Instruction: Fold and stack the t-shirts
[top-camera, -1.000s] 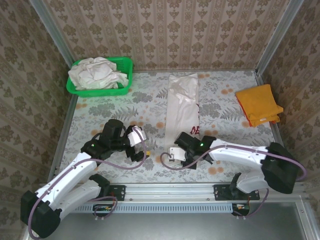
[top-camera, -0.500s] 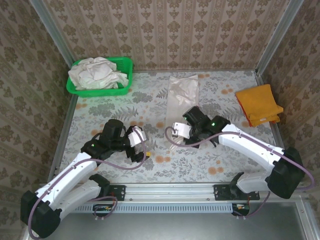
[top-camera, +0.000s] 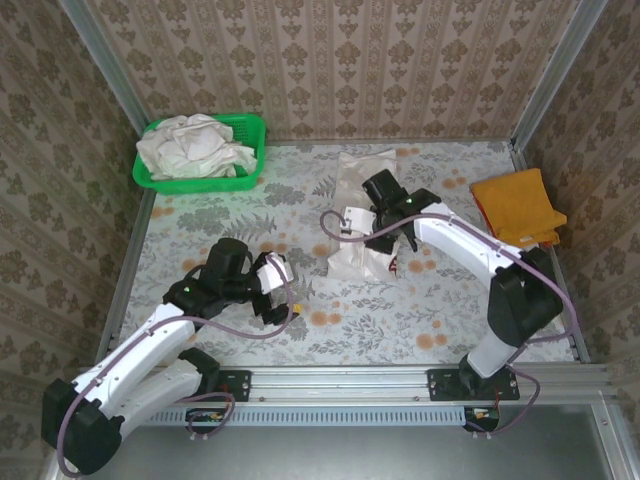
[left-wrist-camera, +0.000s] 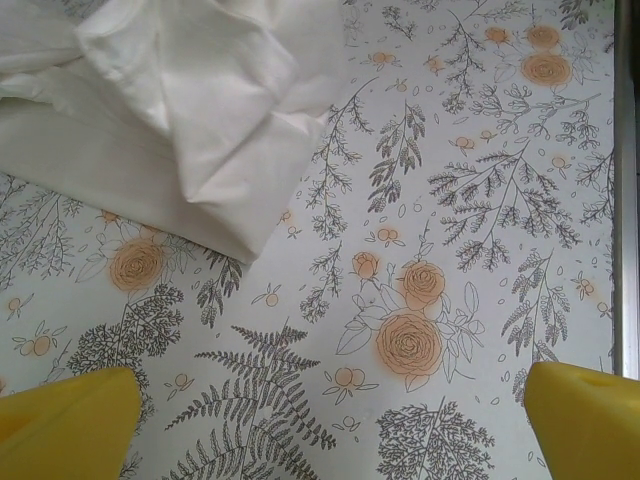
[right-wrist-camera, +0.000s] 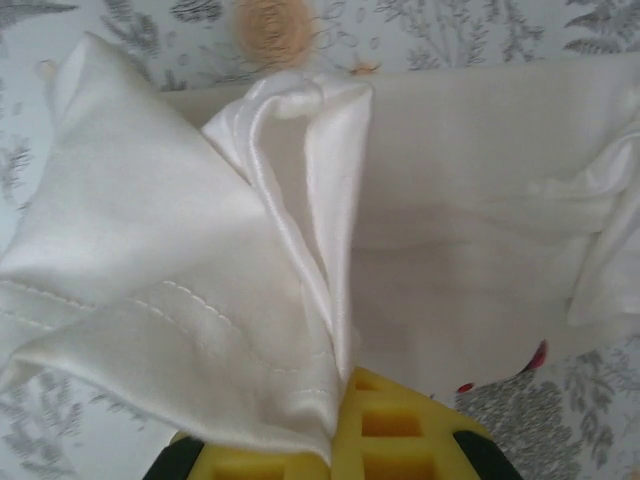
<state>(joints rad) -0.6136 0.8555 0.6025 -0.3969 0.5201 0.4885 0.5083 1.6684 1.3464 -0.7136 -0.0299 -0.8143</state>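
My right gripper is clamped on the hem of the off-white t-shirt. My left gripper gapes wide and empty, near that shirt.

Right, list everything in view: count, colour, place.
Basket: one, green, far left corner of the table.
Basket shirts: crumpled heap, count unclear, off-white, inside the basket.
Middle shirt: one, off-white with a little red print, table centre, near end gathered up.
Orange shirt: one, orange, folded, far right of the table.
Table: one, white floral cover with orange flowers.
Walls: beige patterned paper, on three sides.
Left tool: one, yellow fingers, open and empty, over bare table beside the middle shirt.
Right tool: one, yellow fingers, shut on the middle shirt's hem.
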